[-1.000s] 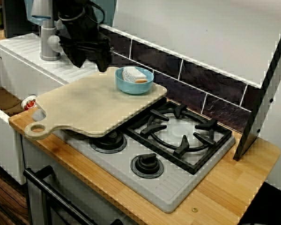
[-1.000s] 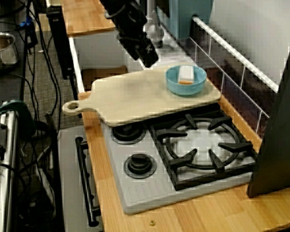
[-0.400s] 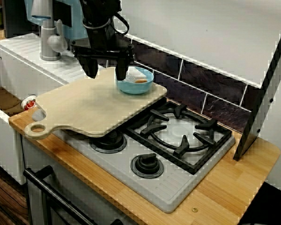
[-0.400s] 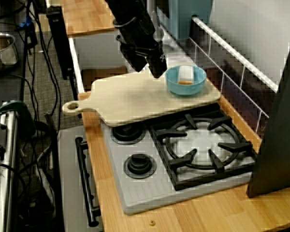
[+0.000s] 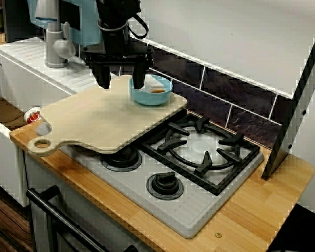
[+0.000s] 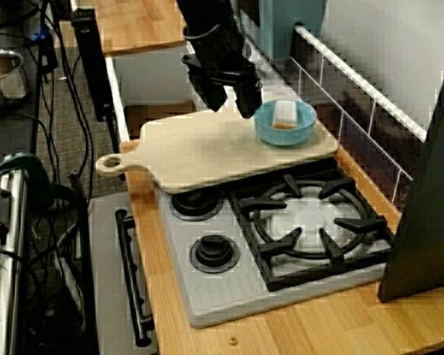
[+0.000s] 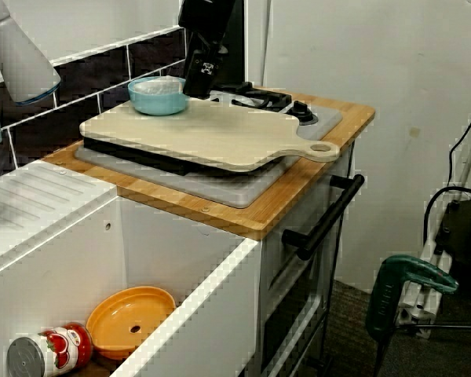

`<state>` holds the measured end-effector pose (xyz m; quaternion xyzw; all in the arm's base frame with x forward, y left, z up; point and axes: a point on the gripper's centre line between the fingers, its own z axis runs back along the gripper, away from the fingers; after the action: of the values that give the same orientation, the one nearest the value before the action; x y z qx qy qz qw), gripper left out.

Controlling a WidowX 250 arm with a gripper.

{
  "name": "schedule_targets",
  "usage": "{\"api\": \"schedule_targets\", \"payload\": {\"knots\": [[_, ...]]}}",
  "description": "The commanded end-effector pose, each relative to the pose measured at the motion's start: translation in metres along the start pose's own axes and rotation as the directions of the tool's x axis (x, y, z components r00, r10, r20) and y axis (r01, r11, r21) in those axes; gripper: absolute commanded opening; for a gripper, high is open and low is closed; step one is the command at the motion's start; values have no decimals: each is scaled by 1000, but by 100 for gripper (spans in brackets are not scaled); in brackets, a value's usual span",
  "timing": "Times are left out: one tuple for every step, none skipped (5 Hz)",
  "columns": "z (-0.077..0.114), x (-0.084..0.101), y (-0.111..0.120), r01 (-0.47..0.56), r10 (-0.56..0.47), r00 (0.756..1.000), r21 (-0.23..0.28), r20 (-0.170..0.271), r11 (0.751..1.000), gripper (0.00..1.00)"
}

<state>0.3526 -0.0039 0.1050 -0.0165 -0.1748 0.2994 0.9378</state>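
Gripper point(image 5: 121, 83), fingers spread w/ nothing held, hovers over cutting board point(image 5: 94, 118) back edge. One finger is just beside blue bowl point(image 5: 153, 98) nr board's back-right corner. Open room toward board's front-left.

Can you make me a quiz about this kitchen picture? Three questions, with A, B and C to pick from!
1. Where is the bowl?
A. on the stove grate
B. on the wooden board
C. down in the sink

2. What colour is the bowl?
A. red
B. green
C. blue

3. How are the jaws of the gripper?
A. open, holding nothing
B. shut on the bowl
C. shut on the board's handle

Answers:
1 B: the bowl stands on the board's far corner, near the tiled wall.
2 C: its wall is light blue in every view.
3 A: the two jaws stand wide apart above the board, right beside the bowl, with nothing between them.
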Motion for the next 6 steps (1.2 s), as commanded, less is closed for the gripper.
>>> {"api": "schedule_targets", "payload": {"knots": [[4, 20, -2, -114, 114, 993, -7, 1, 993, 100], [2, 24, -2, -163, 163, 987, -5, 0, 987, 100], [-2, 29, -4, -212, 212, 977, 6, 7, 977, 100], [-4, 31, -9, -228, 228, 974, 4, 9, 974, 100], [-11, 30, -12, -226, 226, 974, 12, 8, 974, 100], [-19, 32, -14, -219, 219, 976, 22, 8, 975, 100]]}}
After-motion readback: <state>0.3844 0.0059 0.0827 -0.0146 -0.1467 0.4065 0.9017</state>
